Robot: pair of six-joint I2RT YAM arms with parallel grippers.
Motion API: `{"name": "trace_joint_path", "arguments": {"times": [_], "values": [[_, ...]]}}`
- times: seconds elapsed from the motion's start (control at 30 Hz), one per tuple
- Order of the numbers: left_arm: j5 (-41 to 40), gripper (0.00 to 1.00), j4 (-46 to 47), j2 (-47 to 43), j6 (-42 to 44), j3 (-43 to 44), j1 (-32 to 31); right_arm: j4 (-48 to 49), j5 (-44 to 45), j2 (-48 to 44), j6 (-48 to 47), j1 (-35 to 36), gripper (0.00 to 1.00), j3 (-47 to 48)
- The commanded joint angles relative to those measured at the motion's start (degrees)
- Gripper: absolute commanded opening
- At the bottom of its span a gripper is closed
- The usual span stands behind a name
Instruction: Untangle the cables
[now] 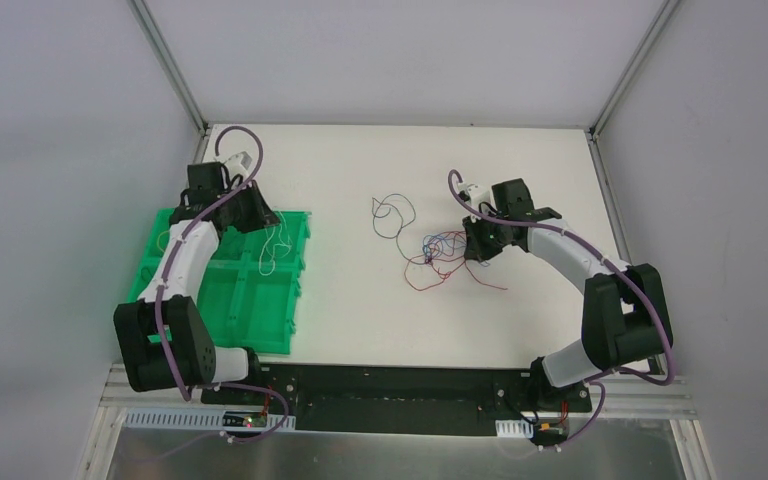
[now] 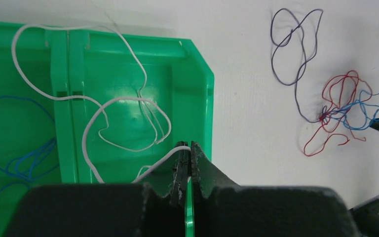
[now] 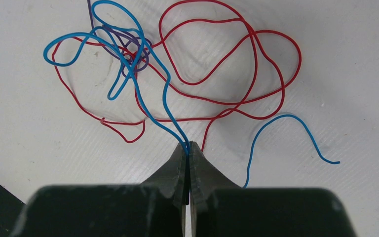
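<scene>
Cables (image 1: 438,255), hair-thin, look limp, light and snag-prone: right gripper (image 3: 188,147) pinches the blue wire (image 3: 166,96) well away from the red-purple knot (image 3: 133,52), left gripper (image 2: 188,148) clamps the white wire (image 2: 128,98).

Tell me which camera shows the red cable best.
The right wrist view: the red cable fills the frame, every loop and its crossings with the blue cable sharp. The left wrist view shows it small near the right edge; the top view only as a thin scribble.

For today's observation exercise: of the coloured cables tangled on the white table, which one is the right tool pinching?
The blue cable: it runs straight into the shut right tool. The red cable and the purple cable are not gripped.
</scene>
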Motion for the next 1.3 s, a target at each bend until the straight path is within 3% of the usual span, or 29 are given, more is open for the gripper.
{"name": "trace_joint_path", "arguments": {"times": [0.0, 0.2, 0.4, 0.57, 0.77, 0.93, 1.13, 1.17, 1.27], "values": [[-1.5, 0.0, 3.0, 0.7, 4.3, -2.9, -2.4, -1.2, -1.3, -2.1, -0.8, -0.1, 0.0, 0.2], [-9.1, 0.0, 3.4, 1.4, 8.4, -6.3, -4.9, -1.6, -1.1, -3.1, -1.1, -0.3, 0.0, -0.6], [-12.2, 0.0, 3.7, 4.8, 8.9, -0.3, -4.0, -1.5, -1.7, -2.1, -1.1, -0.5, 0.0, -0.4], [-9.0, 0.0, 5.7, 10.5, 7.4, 6.5, -4.1, -1.4, -1.8, -0.9, -0.7, -0.5, 0.0, 0.9], [-6.2, 0.0, 11.3, 15.5, 8.7, 8.3, -4.1, -1.5, -1.3, -0.7, -0.4, -0.4, 0.0, 1.0], [-0.2, 0.0, 17.8, 13.2, 12.6, 2.7, -4.0, -1.9, -1.1, -0.8, -0.2, -0.4, 0.0, 0.8], [0.3, 0.0, 9.5, 5.7, 18.0, -2.9, -3.4, -2.1, -0.4, -1.2, -0.3, -1.0, 0.0, 0.7], [-1.1, 0.08, 7.7, 4.7, 18.5, -2.9, -3.4, -2.1, -0.4, -1.2, -0.3, -1.0, 0.0, 0.8], [-3.3, 0.49, 1.8, 3.2, 19.6, 0.3, -3.1, -2.1, -0.7, -0.9, -0.2, -1.0, 0.0, 1.1]]}}
